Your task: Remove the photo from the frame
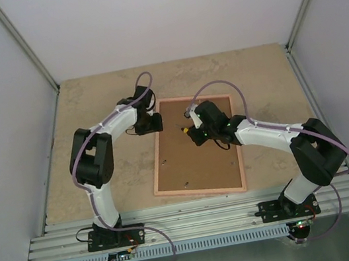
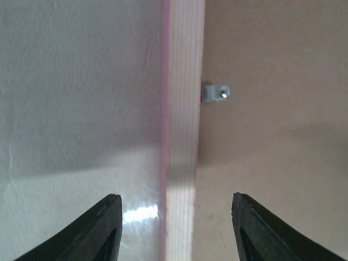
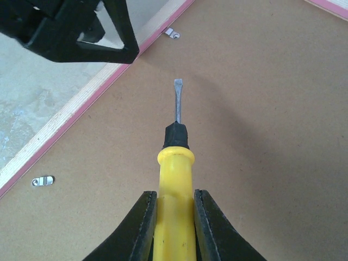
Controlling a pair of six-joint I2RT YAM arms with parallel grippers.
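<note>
The frame [image 1: 201,191] lies back side up on the table, tan wood with a pink edge around the brown backing board [image 1: 199,160]. The photo is hidden under the board. My left gripper [image 1: 155,121] is open and empty; in the left wrist view [image 2: 176,228] its fingers straddle the frame's left rail [image 2: 182,136] near the upper left corner. My right gripper [image 1: 191,131] is shut on a yellow-handled flat screwdriver [image 3: 175,185], held over the board [image 3: 261,136]. Its blade [image 3: 177,103] points toward the left rail [image 3: 81,103].
Small metal retaining clips sit at the board's left edge [image 2: 216,92] [image 3: 172,33] [image 3: 42,180]. The left gripper's black fingers [image 3: 81,27] are close ahead of the screwdriver tip. Grey walls enclose the table [image 1: 90,104]; an aluminium rail [image 1: 203,219] runs along its near edge.
</note>
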